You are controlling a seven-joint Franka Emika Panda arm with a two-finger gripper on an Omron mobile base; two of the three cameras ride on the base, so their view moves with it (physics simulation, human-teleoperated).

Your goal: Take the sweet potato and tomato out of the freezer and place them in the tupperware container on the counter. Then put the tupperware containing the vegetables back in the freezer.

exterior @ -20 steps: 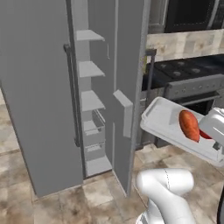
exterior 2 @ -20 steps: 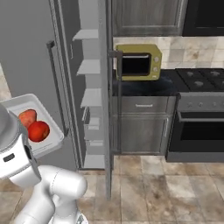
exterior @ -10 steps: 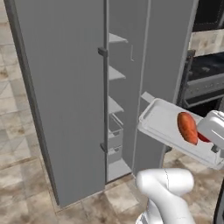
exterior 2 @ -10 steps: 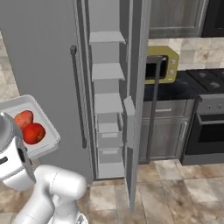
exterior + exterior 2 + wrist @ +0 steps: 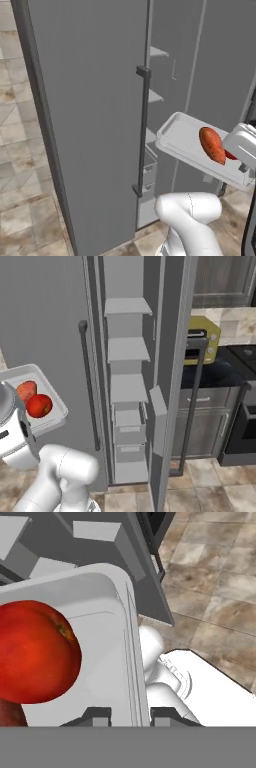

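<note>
Gripping the shallow white rectangular tupperware container (image 5: 182,142) by its rim, the hand (image 5: 130,714) carries the oblong orange-red sweet potato (image 5: 212,145) and round red tomato (image 5: 39,405); only shelving it in the tall grey freezer (image 5: 127,388), at 1 o'clock, remains.

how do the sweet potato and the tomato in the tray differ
The sweet potato is oblong and orange-red; the tomato is round and a brighter red. In the left base view the sweet potato lies in plain sight, while the tomato is mostly hidden behind it and the arm. In the hand view the tomato sits nearer the gripped rim. Both rest side by side inside the white tupperware container, held up in front of the open freezer.
</note>
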